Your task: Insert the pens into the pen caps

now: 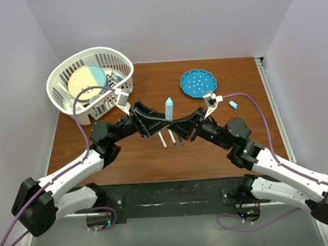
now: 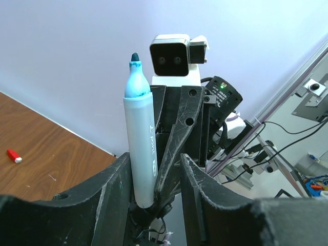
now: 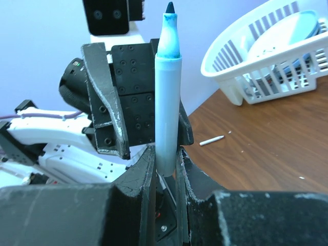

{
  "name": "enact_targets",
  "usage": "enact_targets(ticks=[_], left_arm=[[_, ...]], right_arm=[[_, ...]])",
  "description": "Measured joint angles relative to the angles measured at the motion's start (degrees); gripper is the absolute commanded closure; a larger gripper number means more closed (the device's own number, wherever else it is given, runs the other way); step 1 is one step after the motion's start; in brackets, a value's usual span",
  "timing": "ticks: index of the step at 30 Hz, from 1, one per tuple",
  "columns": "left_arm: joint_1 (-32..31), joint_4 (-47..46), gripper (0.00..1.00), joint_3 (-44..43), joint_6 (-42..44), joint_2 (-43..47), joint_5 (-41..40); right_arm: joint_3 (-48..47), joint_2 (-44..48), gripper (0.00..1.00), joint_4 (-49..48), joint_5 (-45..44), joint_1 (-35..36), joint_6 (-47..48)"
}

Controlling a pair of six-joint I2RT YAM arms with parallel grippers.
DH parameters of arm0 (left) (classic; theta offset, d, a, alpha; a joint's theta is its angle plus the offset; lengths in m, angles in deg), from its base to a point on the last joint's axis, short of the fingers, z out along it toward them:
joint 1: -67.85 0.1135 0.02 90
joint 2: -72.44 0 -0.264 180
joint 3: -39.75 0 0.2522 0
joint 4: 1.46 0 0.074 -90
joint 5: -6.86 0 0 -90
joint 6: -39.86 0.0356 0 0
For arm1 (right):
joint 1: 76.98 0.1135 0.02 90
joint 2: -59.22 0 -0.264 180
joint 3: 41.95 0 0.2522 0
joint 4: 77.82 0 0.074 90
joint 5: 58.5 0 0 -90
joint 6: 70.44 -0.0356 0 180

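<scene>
basket: white slotted basket [image 1: 56, 88], far left at the back of the table [image 1: 150, 73]
in basket: yellow-and-blue plate [image 1: 86, 80] leaning inside; other bits beside it too unclear
dish: round blue dish [image 1: 192, 76], back, right of centre; white specks on it, can't tell what
left gripper [image 2: 154, 169]: fingers apart, wider than the barrel; light blue pen [image 3: 168, 102] leans on one finger, not clamped
pen: upright, uncapped, tip up, between both grippers at mid-table
thin pens [image 1: 172, 137]: lying on the wood below the grippers
right gripper [image 3: 166, 159]: fingers pinched on the pen's lower barrel
caps: light blue cap [image 1: 234, 104] on the wood right of the dish; red cap [image 2: 14, 156] lying alone
</scene>
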State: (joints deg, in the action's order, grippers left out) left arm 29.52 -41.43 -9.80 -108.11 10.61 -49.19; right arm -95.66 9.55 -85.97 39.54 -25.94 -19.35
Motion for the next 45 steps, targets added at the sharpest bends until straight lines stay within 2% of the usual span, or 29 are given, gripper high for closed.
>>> enact_targets(ticks=[5,12,14,16,17,18,20,21,22,23,25,26,31,36,39,45], left_arm=[[0.0,-0.4,0.59,0.0,-0.2,-0.1,0.4],[0.0,-0.6,0.71,0.0,-1.2,-0.5,0.4],[0.0,-0.6,0.80,-0.1,-1.4,-0.7,0.5],[0.0,-0.7,0.85,-0.1,-1.7,-0.7,0.5],[0.0,-0.7,0.95,-0.1,-1.8,-0.7,0.6],[0.0,-0.7,1.00,-0.1,-1.9,-0.7,0.7],[0.0,-0.7,1.00,-0.3,-2.1,-0.7,0.9],[0.0,-0.7,1.00,-0.3,-2.1,-0.8,1.0],[0.0,-0.6,1.00,-0.4,-2.0,-0.9,1.0],[0.0,-0.5,1.00,-0.4,-2.0,-1.0,1.1],[0.0,0.8,1.00,-0.7,-1.4,-1.0,1.3],[0.0,1.2,1.00,-0.8,-1.1,-1.0,1.3],[0.0,9.2,1.00,-2.5,4.2,1.0,-0.2],[0.0,23.9,1.00,-5.8,14.3,5.2,-4.2],[0.0,33.3,1.00,-7.4,21.8,8.2,-6.9],[0.0,45.6,1.00,-7.5,33.0,11.5,-10.2]], right_arm=[[0.3,-0.6,1.00,-1.2,2.3,0.0,-0.2],[1.0,-0.4,1.00,-2.1,3.9,0.0,-0.2],[1.0,-0.4,1.00,-2.1,4.2,0.0,-0.2],[1.1,-0.3,1.00,-2.1,4.3,0.0,-0.1],[1.1,-0.2,1.00,-2.1,4.5,0.0,-0.1],[1.1,-0.2,1.00,-2.0,4.5,0.0,-0.1],[1.1,-0.1,0.99,-1.9,4.6,0.0,0.0],[1.1,-0.1,0.91,-1.8,4.7,0.0,0.1],[1.1,-0.1,0.76,-1.7,4.8,0.0,0.1],[1.1,-0.1,0.68,-1.5,4.8,0.0,0.1],[1.1,0.2,0.56,-0.6,4.7,0.0,0.2],[1.1,0.4,0.55,0.9,4.5,0.0,0.4],[1.1,2.6,0.54,12.6,-0.2,0.0,2.7],[0.1,3.3,0.52,28.9,-14.7,-0.9,8.0],[-4.1,-2.5,0.50,37.9,-21.4,-6.4,13.6],[-14.3,-18.4,0.48,45.1,-31.7,-19.0,25.1]])
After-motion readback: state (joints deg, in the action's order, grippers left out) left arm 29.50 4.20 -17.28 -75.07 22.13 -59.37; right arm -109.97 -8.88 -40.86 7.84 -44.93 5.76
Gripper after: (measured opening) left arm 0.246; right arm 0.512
